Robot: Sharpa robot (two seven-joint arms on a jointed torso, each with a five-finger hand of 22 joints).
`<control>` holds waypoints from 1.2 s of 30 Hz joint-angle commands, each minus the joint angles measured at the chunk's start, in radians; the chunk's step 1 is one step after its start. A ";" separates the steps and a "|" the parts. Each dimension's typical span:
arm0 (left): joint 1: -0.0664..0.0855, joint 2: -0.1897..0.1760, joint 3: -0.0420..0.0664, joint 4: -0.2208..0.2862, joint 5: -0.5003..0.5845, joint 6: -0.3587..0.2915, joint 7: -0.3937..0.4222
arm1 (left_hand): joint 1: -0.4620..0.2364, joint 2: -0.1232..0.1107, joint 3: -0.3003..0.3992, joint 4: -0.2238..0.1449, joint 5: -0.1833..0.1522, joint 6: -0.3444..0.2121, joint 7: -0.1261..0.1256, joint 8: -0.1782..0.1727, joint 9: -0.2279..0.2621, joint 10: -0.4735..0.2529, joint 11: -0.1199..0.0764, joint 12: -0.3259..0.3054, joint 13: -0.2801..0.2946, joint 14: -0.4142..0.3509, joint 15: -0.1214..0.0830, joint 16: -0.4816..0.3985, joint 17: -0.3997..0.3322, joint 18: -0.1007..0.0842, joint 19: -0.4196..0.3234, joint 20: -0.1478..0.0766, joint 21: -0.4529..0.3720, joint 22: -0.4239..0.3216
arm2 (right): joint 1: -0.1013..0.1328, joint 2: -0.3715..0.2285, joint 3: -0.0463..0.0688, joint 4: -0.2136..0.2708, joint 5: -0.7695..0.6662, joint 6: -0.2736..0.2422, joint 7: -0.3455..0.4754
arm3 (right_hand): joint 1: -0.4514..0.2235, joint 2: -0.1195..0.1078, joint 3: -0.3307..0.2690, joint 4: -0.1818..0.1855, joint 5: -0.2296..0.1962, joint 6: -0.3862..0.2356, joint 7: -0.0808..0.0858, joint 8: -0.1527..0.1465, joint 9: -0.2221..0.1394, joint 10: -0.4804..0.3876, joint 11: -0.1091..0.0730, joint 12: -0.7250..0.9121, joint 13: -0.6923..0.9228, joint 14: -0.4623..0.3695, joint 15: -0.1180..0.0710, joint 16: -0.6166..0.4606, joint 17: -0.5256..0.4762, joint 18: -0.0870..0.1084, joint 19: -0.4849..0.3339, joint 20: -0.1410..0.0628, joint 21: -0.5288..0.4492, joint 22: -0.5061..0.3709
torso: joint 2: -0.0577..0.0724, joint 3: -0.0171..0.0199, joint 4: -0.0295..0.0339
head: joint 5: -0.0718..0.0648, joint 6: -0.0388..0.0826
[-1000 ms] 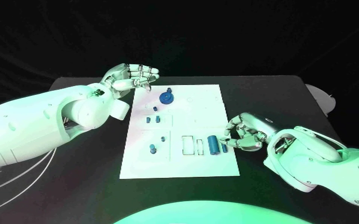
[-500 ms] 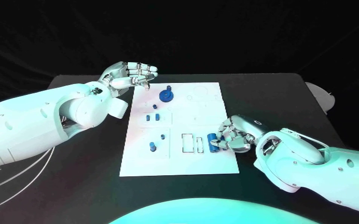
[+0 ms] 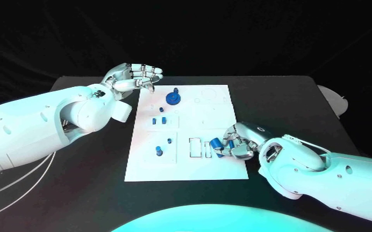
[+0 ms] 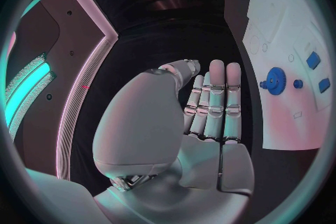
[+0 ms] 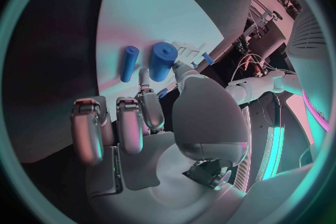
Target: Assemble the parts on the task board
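While the left hand (image 3: 138,78) hangs unmoved at the upper left of the head view, fingers loosely curled and holding nothing, the right hand (image 3: 242,142) has slid leftward from the board's right edge onto the white task board (image 3: 186,173). Its fingers now curl about the thick blue cylinder (image 5: 162,60) at lower centre; whether they actually grip it I cannot tell. A thinner blue peg (image 5: 129,63) lies just beside it. The pick-up looks imminent.

Black table (image 3: 93,189), black backdrop (image 3: 201,22) behind, teal-green light
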 commanded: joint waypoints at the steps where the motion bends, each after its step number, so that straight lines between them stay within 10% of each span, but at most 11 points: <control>1: 0.001 0.001 0.001 0.004 0.006 0.020 0.003 | -0.011 0.000 0.000 -0.007 0.001 -0.006 0.025 0.004 -0.002 -0.005 0.001 0.007 -0.001 -0.006 0.000 -0.004 -0.001 0.015 -0.005 0.003 0.003 0.001 | -0.007 0.012 -0.001 -0.010 -0.048 0.045 -0.034 | -0.013 0.001 -0.012 0.000 0.004 -0.005 0.001 0.004 0.002 0.002 -0.001 0.000 0.014 0.082 -0.006 0.003 0.154 -0.007 0.092 -0.004 -0.001 0.254 | 0.000 -0.0008 0.0027 | 0.001 0.001; 21: 0.001 -0.003 0.001 0.007 0.006 0.026 -0.002 | -0.012 0.000 0.000 -0.007 0.001 -0.006 0.025 0.004 -0.002 -0.005 0.001 0.007 -0.001 -0.006 0.000 -0.004 -0.001 0.015 -0.005 0.003 0.003 0.001 | -0.023 0.037 0.002 -0.001 -0.080 -0.050 -0.050 | 0.061 0.055 -0.010 -0.004 0.043 0.020 -0.011 0.024 0.009 0.020 -0.011 0.018 0.037 0.084 -0.014 0.007 0.163 -0.012 0.101 -0.010 0.021 0.260 | 0.002 -0.0051 0.0144 | -0.006 0.006; 36: 0.001 -0.001 0.000 0.006 0.006 0.026 -0.002 | -0.012 0.000 0.000 -0.007 0.001 -0.006 0.025 0.004 -0.002 -0.005 0.001 0.007 -0.001 -0.006 0.000 -0.004 -0.001 0.015 -0.005 0.003 0.003 0.001 | 0.017 0.028 0.013 0.073 0.017 -0.084 -0.035 | 0.093 0.073 0.010 -0.005 0.054 0.030 -0.018 0.026 0.006 0.026 -0.018 0.020 0.041 0.085 -0.020 0.010 0.168 -0.014 0.105 -0.015 0.031 0.263 | 0.006 -0.0087 0.0253 | -0.013 0.013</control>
